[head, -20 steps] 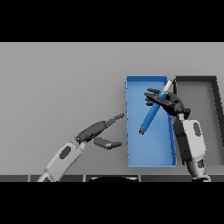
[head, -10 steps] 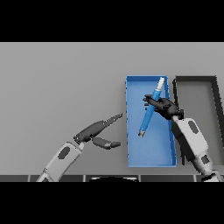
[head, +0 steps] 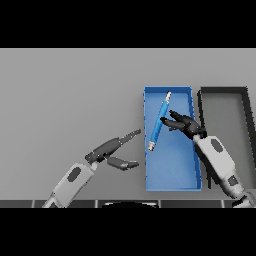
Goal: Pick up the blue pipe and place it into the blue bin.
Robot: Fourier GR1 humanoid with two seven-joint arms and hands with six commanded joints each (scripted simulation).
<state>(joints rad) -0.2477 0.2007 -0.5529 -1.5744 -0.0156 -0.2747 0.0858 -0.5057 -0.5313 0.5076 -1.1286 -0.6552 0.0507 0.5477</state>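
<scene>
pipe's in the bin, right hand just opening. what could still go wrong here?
1. The right hand has straight fingers right beside the blue pipe; pulling back could drag or roll it.
2. The pipe lies slanted near the blue bin's left wall, so a nudge might tip one end onto the rim.
3. The right forearm crosses the bin's right wall and could shove the bin.

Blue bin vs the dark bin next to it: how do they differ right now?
The blue bin is bright blue; the dark bin is black-rimmed with a grey floor. The blue bin has the blue pipe in it, lying tilted, with the right hand over it; the dark bin shows nothing inside. The blue bin sits nearer the left hand; the dark bin lies further right. Both are shallow rectangular trays, side by side.
</scene>
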